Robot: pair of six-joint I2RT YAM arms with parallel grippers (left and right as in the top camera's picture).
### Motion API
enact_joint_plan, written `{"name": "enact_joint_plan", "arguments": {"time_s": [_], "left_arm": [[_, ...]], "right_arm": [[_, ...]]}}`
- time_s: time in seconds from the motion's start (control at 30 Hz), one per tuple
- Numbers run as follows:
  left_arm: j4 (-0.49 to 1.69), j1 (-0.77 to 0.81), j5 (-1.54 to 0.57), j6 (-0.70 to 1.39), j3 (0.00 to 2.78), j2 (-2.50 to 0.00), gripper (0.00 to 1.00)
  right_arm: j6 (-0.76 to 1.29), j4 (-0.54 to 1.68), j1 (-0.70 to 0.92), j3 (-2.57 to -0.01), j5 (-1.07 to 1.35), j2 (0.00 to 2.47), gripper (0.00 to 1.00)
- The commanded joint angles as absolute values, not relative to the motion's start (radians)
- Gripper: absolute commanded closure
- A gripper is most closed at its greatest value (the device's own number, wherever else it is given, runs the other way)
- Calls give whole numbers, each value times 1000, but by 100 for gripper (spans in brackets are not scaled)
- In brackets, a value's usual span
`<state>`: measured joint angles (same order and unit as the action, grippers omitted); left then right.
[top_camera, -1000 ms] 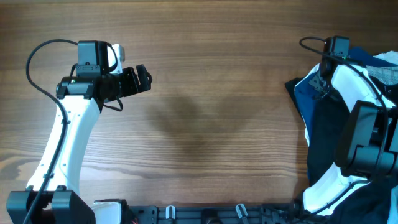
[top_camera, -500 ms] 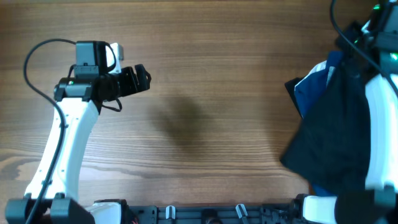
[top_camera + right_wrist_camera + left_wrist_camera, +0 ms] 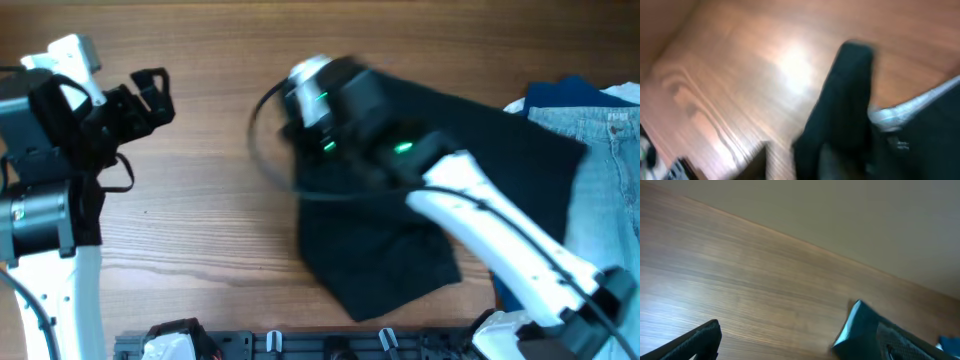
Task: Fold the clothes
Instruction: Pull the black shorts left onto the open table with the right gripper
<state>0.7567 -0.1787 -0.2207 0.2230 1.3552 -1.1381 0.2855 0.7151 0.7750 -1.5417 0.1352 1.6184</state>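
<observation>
The black garment (image 3: pixel 400 250) lies spread over the middle and right of the table, pulled leftward under my right arm. My right gripper (image 3: pixel 300 125) is at its left end and is partly open and opening. The right wrist view is blurred. It shows black cloth (image 3: pixel 845 100) with a pale waistband strip (image 3: pixel 900 112) hanging at the jaws (image 3: pixel 810 160). My left gripper (image 3: pixel 150 95) is open and empty at the upper left, well apart from the garment. Its two fingertips frame bare wood in the left wrist view (image 3: pixel 785 345).
Light blue denim jeans (image 3: pixel 605 170) lie at the right edge, with a royal blue garment (image 3: pixel 570 92) behind them. My right arm's white link (image 3: pixel 500 230) crosses above the black garment. Bare wood lies between the left gripper and the garment.
My right arm has swung from the pile at the right edge to the table's middle, dragging the black garment with it. My left arm has shifted left and up.
</observation>
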Motion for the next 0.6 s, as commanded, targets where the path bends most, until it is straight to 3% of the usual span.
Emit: {"name": "enact_joint_plan", "arguments": {"time_s": [0.0,0.23,0.3,0.37,0.4,0.57], "left_arm": [[758,-186,-188,213,1367,-1132,0],[768,-135,-197,163,1367,-1253,2],[771,-84,-197,133,1367,-1308,3],[772,-30,-195,107,1367,-1369,4],[773,-1,-191,104,1367,-1403,4],[776,96,-189,104,1367,-1565,8]], "right_arm": [[371,735,793,-1551,-139,1610,24],[422,761,575,-1552,-107,1409,22],[452,762,516,-1552,-35,1369,38],[526,775,448,-1552,39,1333,75],[570,788,418,-1552,68,1322,88],[662,840,299,-1552,266,1312,85]]}}
